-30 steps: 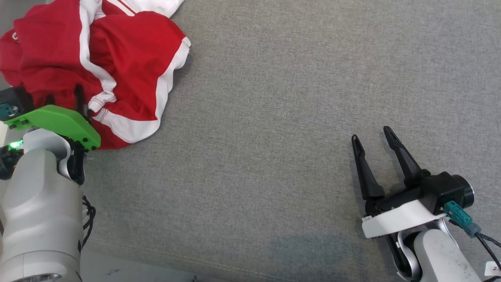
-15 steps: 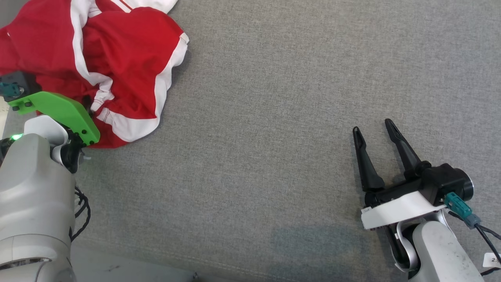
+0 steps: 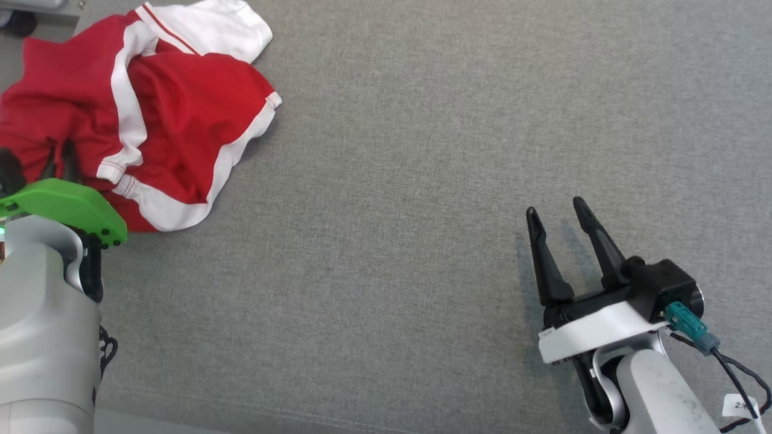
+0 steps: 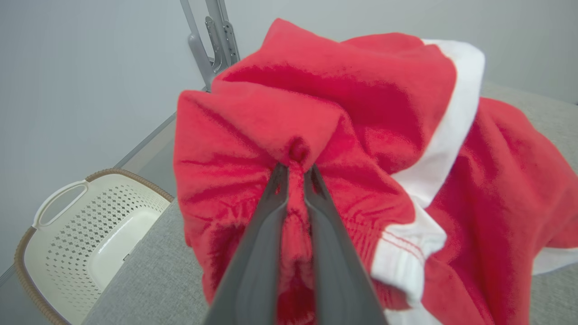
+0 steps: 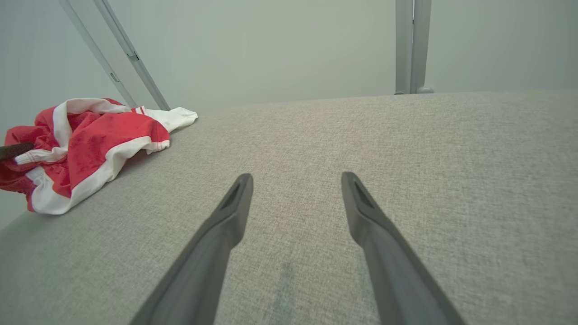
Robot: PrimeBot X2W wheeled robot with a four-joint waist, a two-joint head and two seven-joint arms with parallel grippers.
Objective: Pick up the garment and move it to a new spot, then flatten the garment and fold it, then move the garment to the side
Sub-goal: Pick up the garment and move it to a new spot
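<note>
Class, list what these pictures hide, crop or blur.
- Red-and-white garment: head view's left edge crops it; folds hide its shape.
- Left gripper: head view, green cover hides its base.
- White perforated basket: left wrist view, grey fabric surface covers part.
- White cable tag: head view, too small.

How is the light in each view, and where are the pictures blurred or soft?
Head view: light is even and diffuse; the right hand throws only a faint shadow on the grey surface. Left wrist view: the garment looks soft and grainy, and the left hand blurs toward the bottom edge. Right wrist view: the surface is crisp, the near fingers blurred.
</note>
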